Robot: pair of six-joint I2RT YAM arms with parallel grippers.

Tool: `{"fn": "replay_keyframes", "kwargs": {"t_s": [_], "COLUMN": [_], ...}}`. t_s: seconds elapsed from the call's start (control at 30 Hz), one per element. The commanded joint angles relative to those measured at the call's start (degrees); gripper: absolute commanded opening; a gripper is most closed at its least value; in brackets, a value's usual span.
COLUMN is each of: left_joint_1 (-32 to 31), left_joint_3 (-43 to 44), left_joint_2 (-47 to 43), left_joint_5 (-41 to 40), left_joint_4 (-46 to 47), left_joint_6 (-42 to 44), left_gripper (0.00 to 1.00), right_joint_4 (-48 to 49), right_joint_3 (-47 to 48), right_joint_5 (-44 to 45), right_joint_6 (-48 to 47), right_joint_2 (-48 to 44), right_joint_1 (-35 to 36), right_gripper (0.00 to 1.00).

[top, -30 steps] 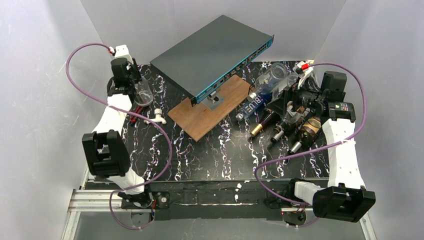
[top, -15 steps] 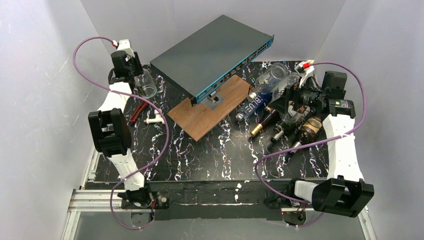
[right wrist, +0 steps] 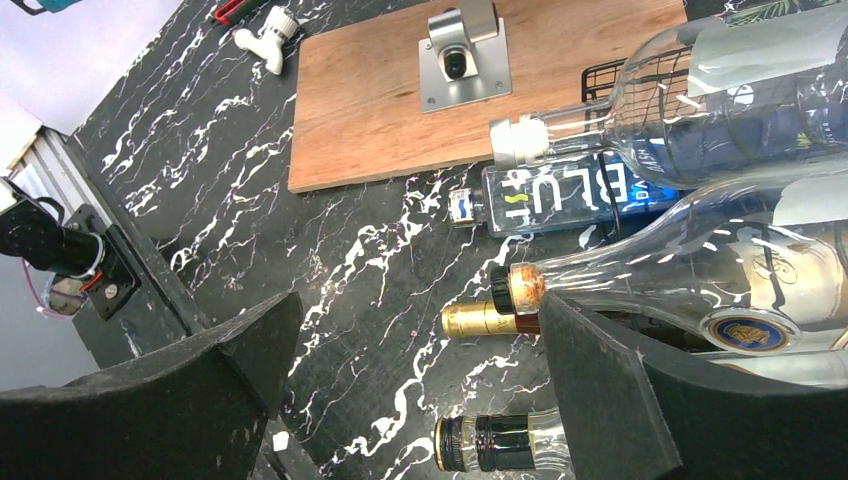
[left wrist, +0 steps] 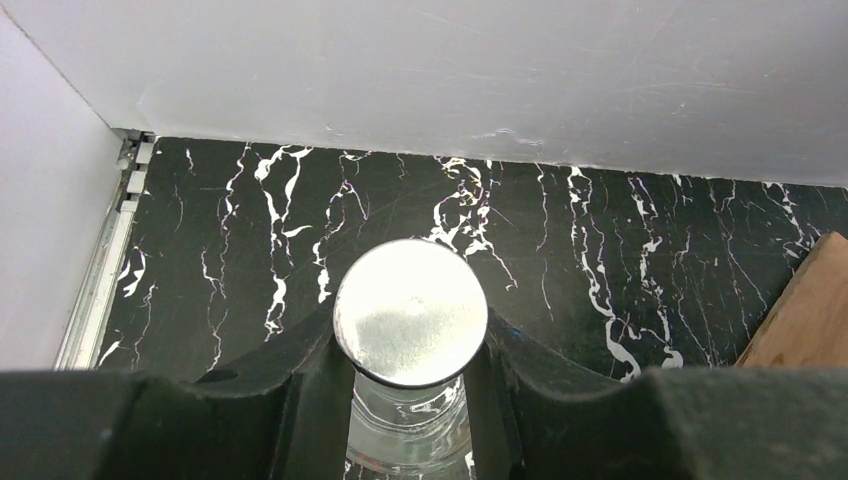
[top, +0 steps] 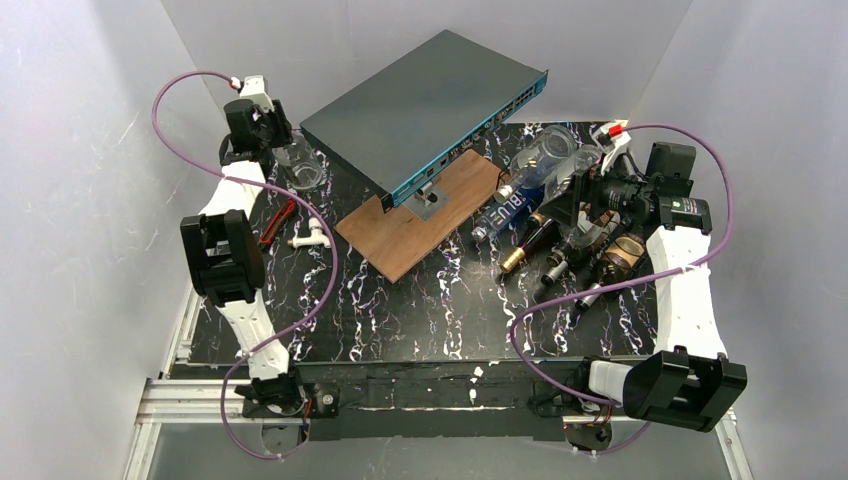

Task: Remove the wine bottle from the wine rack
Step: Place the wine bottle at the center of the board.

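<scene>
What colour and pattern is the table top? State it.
The table top is black with white marble-like veins; the left wrist view shows it best.

One grey network switch (top: pixel 425 105) on one brown wooden board (top: pixel 410 235). Right of the board: one black wire wine rack (right wrist: pixel 603 78), at least five glass bottles (right wrist: pixel 700 270). Left of it: one silver-capped clear bottle (left wrist: pixel 410 312), one white fitting (top: pixel 311 238), one red-handled tool (top: pixel 277 222).

Bystanders on marbled surface (top: pixel 420 315)
Grey switch (top: pixel 420 100) propped over wooden board (top: pixel 400 240) mid-surface; white fitting (top: pixel 312 238) beside red tool (top: pixel 278 220) near left edge; clear glass (top: pixel 303 175) toward far left corner.
</scene>
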Motion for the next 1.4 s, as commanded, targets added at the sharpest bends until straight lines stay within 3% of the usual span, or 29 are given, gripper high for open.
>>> {"fn": "replay_keyframes", "kwargs": {"t_s": [0.0, 0.3, 0.5, 0.77, 0.97, 1.37], "left_joint_1": [0.0, 0.1, 0.0, 0.2, 0.8, 0.9], "left_joint_3": [1.5, -0.8, -3.7, -16.4, -27.9, -45.0], "left_joint_2": [-4.6, -6.6, -10.8, -23.3, -35.9, -56.6], "left_joint_5": [1.8, 2.5, 0.2, -5.8, -4.3, 11.3], "left_joint_4": [9.6, 9.7, 9.6, 9.5, 6.7, -4.4], "left_joint_6": [-1.0, -2.1, -2.1, -4.7, -12.6, -30.3], "left_gripper": [0.22, 0.56, 0.68, 0.98, 0.98, 0.98], "right_joint_4": [0.4, 0.5, 0.8, 1.0, -0.2, -6.4], "right_joint_3": [1.2, 1.0, 0.5, -0.3, -0.2, 1.4], "right_joint_5": [-1.7, -1.7, -1.7, -1.5, -0.6, 4.1], "right_joint_6": [-0.3, -0.1, 0.1, 0.1, -1.4, -6.6], "right_joint_2": [0.0, -0.6, -1.6, -3.2, -4.3, -7.0], "right_joint_1": [-0.4, -0.5, -0.6, -0.8, -1.0, -1.7], "right_gripper": [0.98, 0.98, 0.98, 0.98, 0.98, 0.98]}}
